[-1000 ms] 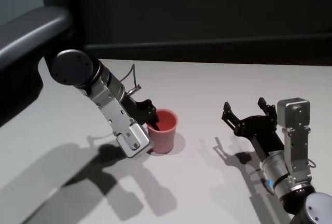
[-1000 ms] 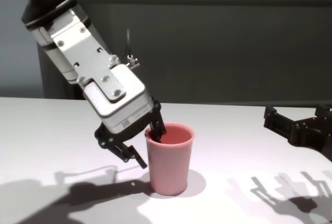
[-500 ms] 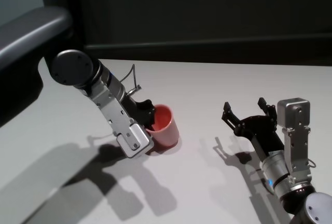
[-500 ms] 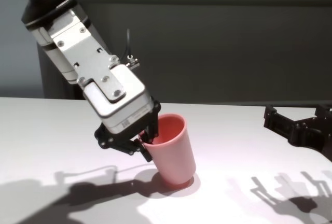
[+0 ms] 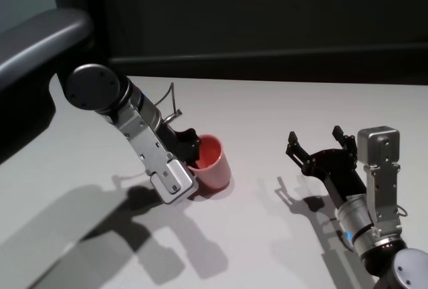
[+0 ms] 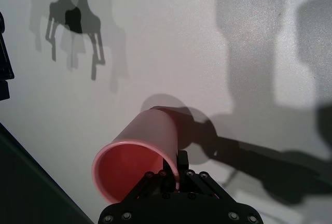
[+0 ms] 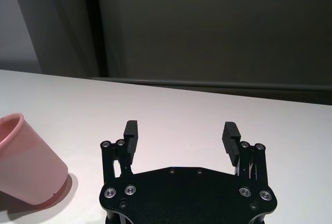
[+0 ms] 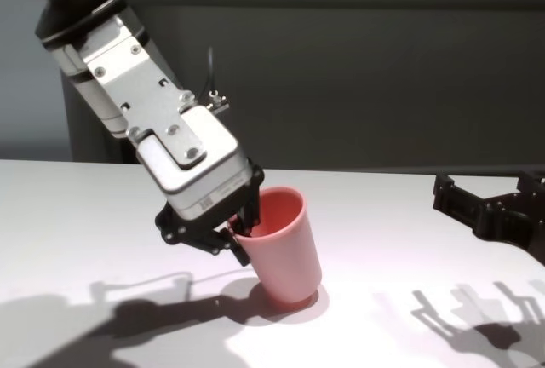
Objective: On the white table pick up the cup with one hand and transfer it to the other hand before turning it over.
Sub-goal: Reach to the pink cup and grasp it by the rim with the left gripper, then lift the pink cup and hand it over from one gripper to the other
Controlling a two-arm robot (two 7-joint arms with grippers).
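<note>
The pink cup [image 5: 212,167] is on the white table [image 5: 267,108], tilted toward my left arm with its base edge touching the tabletop [image 8: 286,257]. My left gripper [image 8: 241,233] is shut on the cup's rim, one finger inside and one outside; the left wrist view shows the rim [image 6: 136,164] pinched at the fingers. My right gripper [image 5: 319,146] is open and empty, hovering to the cup's right. In the right wrist view its fingers [image 7: 130,129] stand wide apart and the cup [image 7: 28,159] shows off to one side.
A dark wall [image 5: 267,15] runs behind the table's far edge. Bare tabletop [image 5: 267,235] lies between the two arms and in front of them, crossed by arm shadows.
My left gripper closed on the cup's rim and tipped the cup from upright to tilted toward the left arm. In the last half second my left gripper finished closing. The right arm stayed still.
</note>
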